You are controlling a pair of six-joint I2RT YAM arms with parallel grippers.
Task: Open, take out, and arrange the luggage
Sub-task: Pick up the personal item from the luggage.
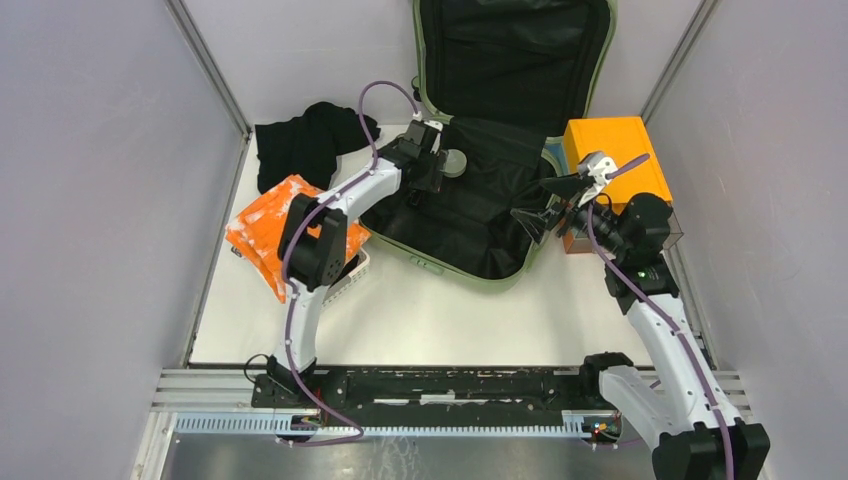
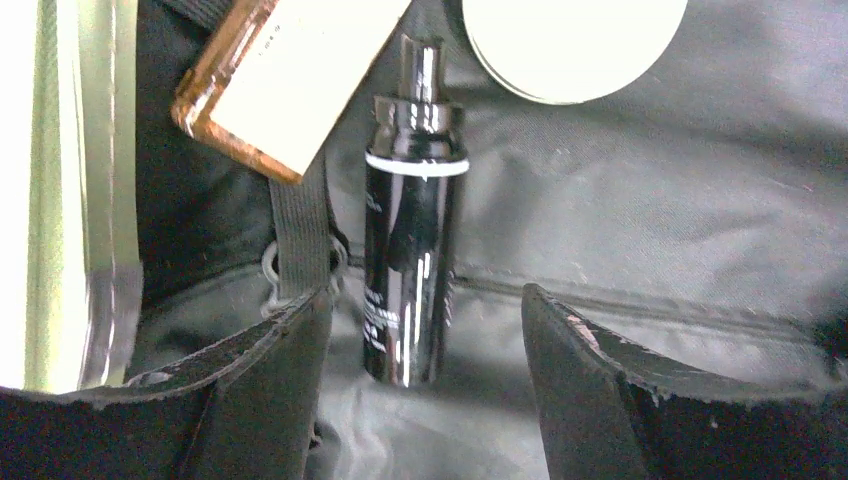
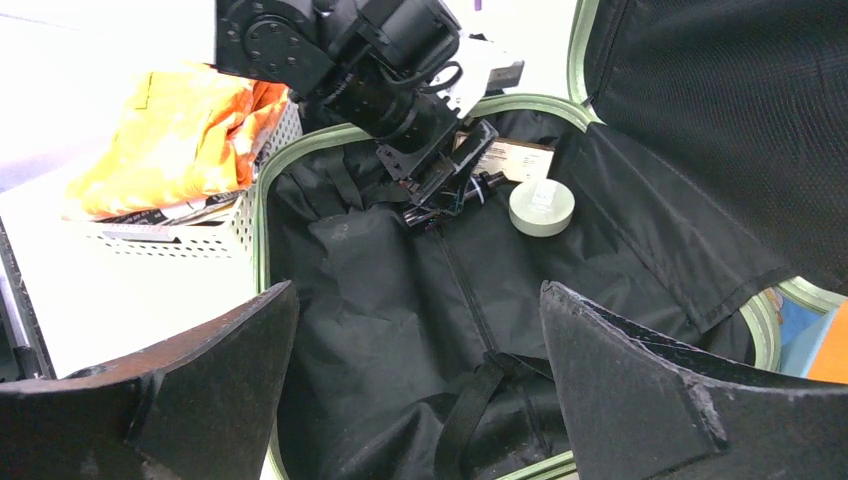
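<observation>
The sage-green luggage [image 1: 470, 232] lies open at the back, lid [image 1: 515, 50] upright, black lining showing. My left gripper [image 1: 440, 172] is open inside it. In the left wrist view its fingers [image 2: 425, 330] straddle the lower end of a glossy black spray bottle [image 2: 410, 260] lying on the lining, without touching it. A cream box with a copper edge [image 2: 290, 80] and a round pale-green tin [image 2: 575, 45] lie just beyond. My right gripper [image 1: 543, 205] is open and empty over the luggage's right rim, facing its lining [image 3: 400, 290].
A white perforated basket [image 1: 350, 275] with an orange packet [image 1: 275, 225] stands left of the luggage, and black cloth [image 1: 305, 140] lies behind it. An orange and light-blue box [image 1: 615, 150] sits at the right. A black strap [image 3: 470, 400] crosses the lining. Grey walls enclose the table.
</observation>
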